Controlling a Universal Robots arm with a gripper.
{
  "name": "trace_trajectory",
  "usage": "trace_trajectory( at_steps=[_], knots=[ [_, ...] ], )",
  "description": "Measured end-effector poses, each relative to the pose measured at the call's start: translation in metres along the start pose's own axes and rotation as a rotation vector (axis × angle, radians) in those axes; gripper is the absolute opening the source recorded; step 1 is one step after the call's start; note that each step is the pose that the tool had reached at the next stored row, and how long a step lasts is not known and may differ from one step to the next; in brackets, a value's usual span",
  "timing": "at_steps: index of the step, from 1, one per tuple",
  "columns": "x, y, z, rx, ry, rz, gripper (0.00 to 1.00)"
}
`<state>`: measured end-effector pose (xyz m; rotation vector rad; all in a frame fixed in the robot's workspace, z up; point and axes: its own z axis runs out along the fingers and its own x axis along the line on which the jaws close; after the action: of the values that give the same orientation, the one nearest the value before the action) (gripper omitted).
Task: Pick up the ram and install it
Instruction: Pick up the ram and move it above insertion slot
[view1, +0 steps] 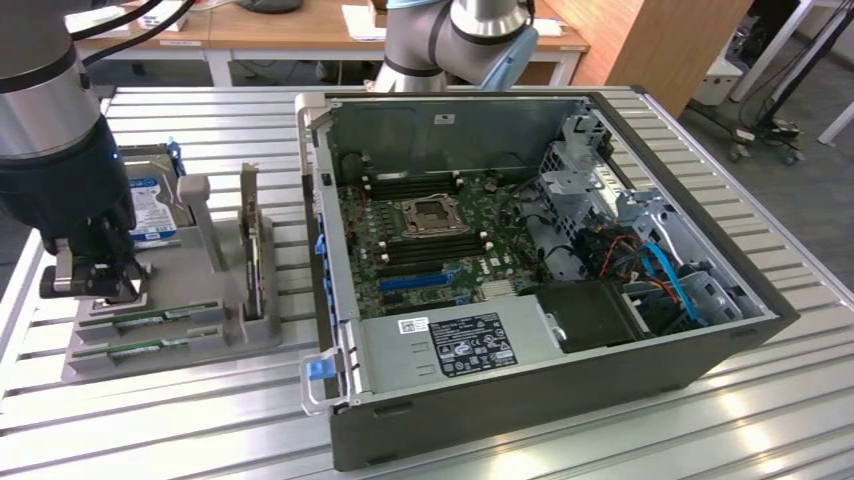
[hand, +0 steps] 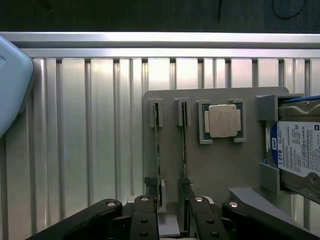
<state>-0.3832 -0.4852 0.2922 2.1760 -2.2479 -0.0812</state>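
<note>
Neighbouring ram (hand: 156, 150): second stick (hand: 183, 145) (processor (hand: 222, 121) beside)

Logged arm (view1: 47, 130) hanging vertical at the exterior view's left, wrist aimed straight down. Shoulder joints (view1: 467, 35) seen upright at the far edge. Noted gripper (view1: 91, 278) low, pointing down, jaws spread wide. In wrist view, dark fingers (hand: 145, 220) well apart, level with each other.

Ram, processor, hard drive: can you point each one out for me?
ram (hand: 157, 150): wrist view, green edge of one of two sticks.
processor (hand: 222, 121): wrist view, centre of its metal lid.
hard drive (view1: 156, 205): exterior view, its blue label.
</note>
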Motion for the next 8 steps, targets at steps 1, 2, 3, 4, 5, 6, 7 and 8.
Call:
trace_trajectory(
  at_steps=[1, 2, 3, 4, 5, 6, 7, 8],
  knots=[
    [0.0000, 0.0000, 0.0001, 0.0000, 0.0000, 0.000, 0.31],
    [0.0000, 0.0000, 0.0006, 0.0001, -0.0001, 0.000, 0.31],
    [0.0001, -0.0001, 0.0017, 0.0002, -0.0002, 0.000, 0.31],
    [0.0002, -0.0001, 0.0030, 0.0000, -0.0001, 0.000, 0.31],
    [0.0002, -0.0002, 0.0042, 0.0000, 0.0000, 0.000, 0.31],
    [0.0002, -0.0003, 0.0055, -0.0001, 0.0000, 0.000, 0.31],
    [0.0003, -0.0003, 0.0067, 0.0000, 0.0000, 0.000, 0.31],
    [0.0003, -0.0004, 0.0080, 0.0000, 0.0000, 0.000, 0.31]
  ],
)
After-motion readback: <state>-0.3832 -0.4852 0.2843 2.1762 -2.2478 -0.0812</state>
